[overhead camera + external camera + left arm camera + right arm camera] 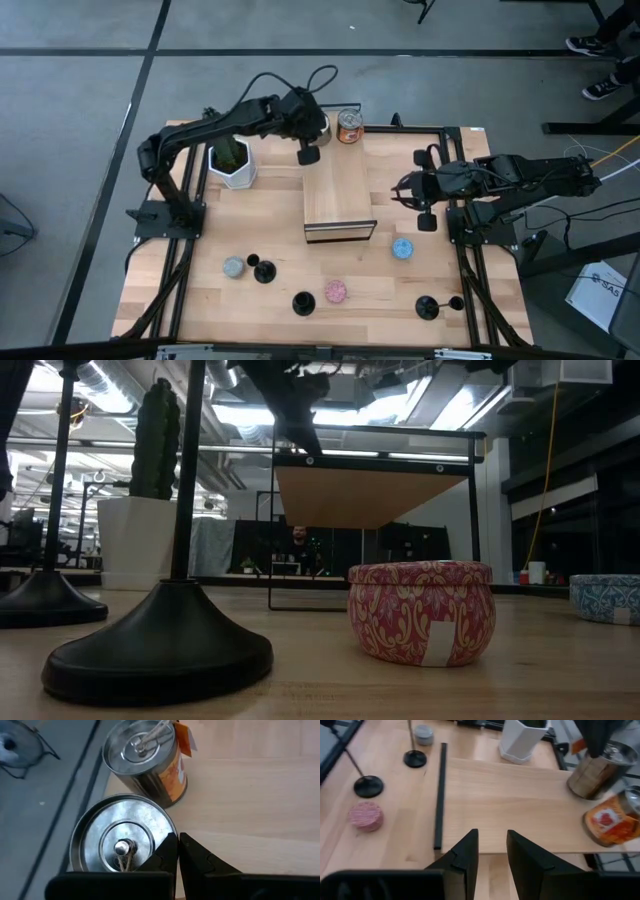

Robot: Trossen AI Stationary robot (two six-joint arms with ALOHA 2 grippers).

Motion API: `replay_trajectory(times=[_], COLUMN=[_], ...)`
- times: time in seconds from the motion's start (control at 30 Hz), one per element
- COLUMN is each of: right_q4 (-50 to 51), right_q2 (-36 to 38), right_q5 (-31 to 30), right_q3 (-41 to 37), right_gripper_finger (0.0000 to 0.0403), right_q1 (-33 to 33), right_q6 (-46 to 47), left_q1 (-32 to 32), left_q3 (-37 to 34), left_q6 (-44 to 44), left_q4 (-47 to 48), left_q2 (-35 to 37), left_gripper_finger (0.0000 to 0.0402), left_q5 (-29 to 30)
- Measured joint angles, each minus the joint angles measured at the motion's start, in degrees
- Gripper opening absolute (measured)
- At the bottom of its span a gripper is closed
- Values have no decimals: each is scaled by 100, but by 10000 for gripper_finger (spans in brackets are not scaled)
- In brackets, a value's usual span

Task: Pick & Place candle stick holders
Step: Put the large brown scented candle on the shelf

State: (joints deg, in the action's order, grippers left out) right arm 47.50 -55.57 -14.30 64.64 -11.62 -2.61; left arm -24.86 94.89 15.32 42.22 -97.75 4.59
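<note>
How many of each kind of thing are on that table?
Black candle stick holders: 3
Pastel tins: 3
Metal cans: 2
Potted cactus: 1
Wooden stand: 1
Total: 10

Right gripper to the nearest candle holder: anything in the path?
Partly. The right gripper hangs open beside the raised wooden shelf. The nearest candle stick holder stands by the table's front edge. The blue tin sits almost on the line between them. A descent from above looks unobstructed.

Overhead, table-level, two wrist views
</note>
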Motion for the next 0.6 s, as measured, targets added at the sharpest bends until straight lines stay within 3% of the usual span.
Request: replay_trajectory(times=[0.23, 0.6], right_q4=[0, 0], right_q2=[0, 0], right_q5=[13, 0], right_q3=[-2, -2], right_gripper_finger=[103, 103], right_q1=[0, 0], right_q6=[0, 1], left_q1=[-298, -376], left_q3=[0, 0], left_q6=[-127, -103], left_q4=[-75, -151], left_q2=[-77, -77], left_gripper_finger=[2, 22], left_q5=[-454, -480])
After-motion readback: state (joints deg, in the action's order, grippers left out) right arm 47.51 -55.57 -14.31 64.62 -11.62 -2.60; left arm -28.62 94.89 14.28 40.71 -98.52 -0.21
